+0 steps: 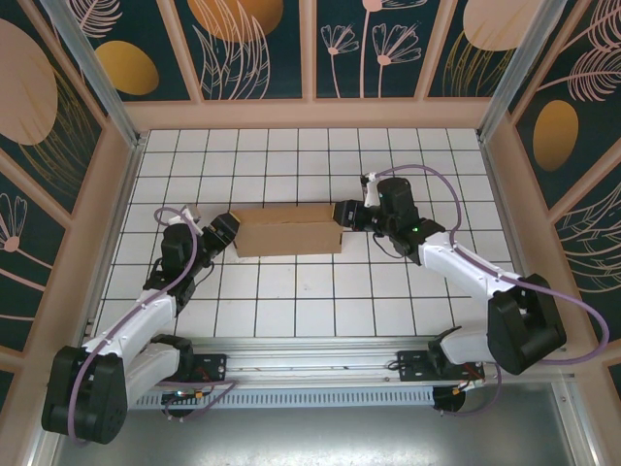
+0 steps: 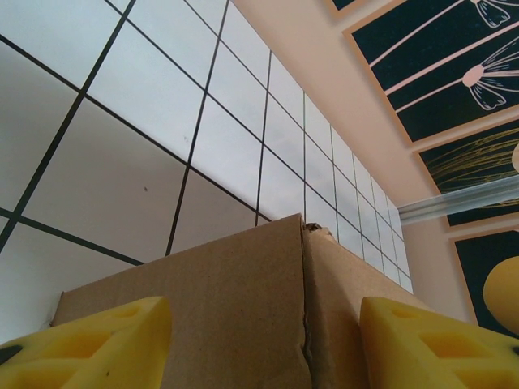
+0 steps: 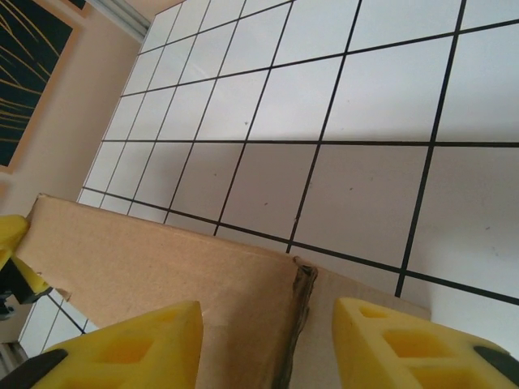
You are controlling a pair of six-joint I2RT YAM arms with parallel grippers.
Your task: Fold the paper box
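The paper box (image 1: 288, 231), plain brown corrugated cardboard folded into a long, low rectangular block, lay mid-worktop (image 1: 291, 311) on smooth white squares ruled with thin black lines. The left tool (image 1: 225, 234) sat at its left end, its blocky yellow fingers (image 2: 97, 340) spread wide on either side of a vertical corner seam with a frayed top. The right tool (image 1: 349, 215) met the right end, its fingers (image 3: 405, 340) likewise parted around a rough, crushed cardboard edge; contact could not be told.
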